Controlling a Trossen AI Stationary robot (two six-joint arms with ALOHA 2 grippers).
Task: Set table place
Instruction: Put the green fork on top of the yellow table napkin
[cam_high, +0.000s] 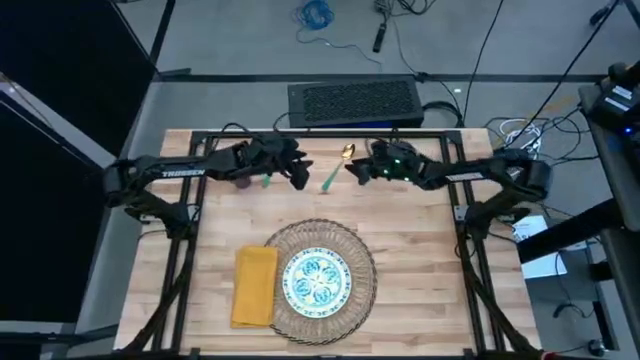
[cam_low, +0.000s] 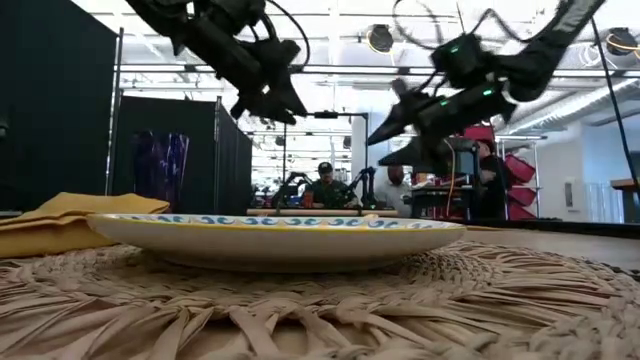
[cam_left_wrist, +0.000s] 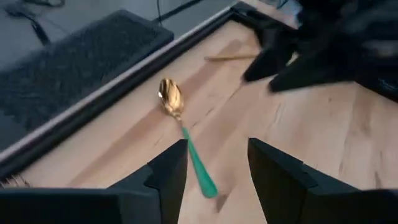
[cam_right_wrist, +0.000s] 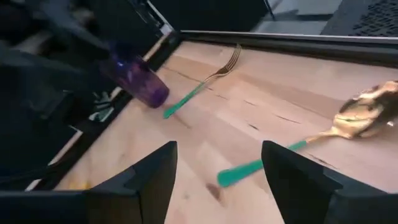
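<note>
Spoon between both open pincers

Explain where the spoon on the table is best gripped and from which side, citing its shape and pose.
Probably the teal handle of the spoon, near its middle. It lies flat on the table, bowl toward the far edge, with clear wood on both sides of the handle. Come straight down from above, fingers straddling the handle crosswise. The left tool, open, is not yet around the handle; the right tool is open nearby.

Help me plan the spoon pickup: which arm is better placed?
Either, marginally left: the spoon lies between both open grippers, and the left gripper hovers near its teal handle; the right gripper hovers equally close.
</note>
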